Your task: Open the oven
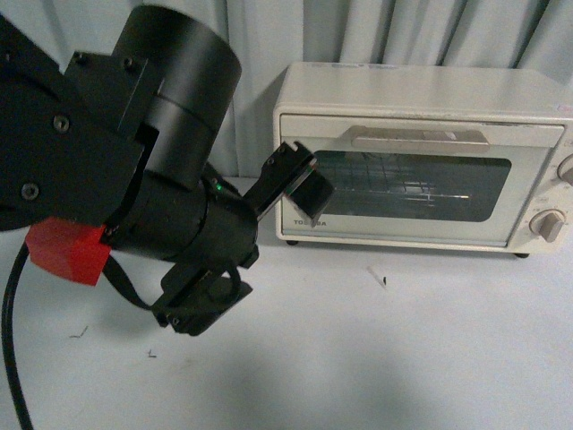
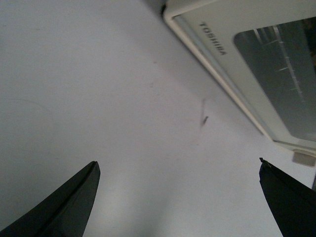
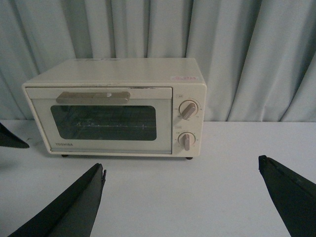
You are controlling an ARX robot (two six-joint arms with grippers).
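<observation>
Oven (image 3: 113, 106) door shut — left pincer (image 2: 177, 165) and right pincer (image 3: 181, 165) both spread wide.

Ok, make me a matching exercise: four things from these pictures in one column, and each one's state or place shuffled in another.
Things:
1. oven door
2. handle
3. knobs
4. left gripper

State or place:
a. open, fingers wide apart
b. shut
c. beside the door
d. along the door's top

Pairs: 1-b, 2-d, 3-c, 4-a
</observation>
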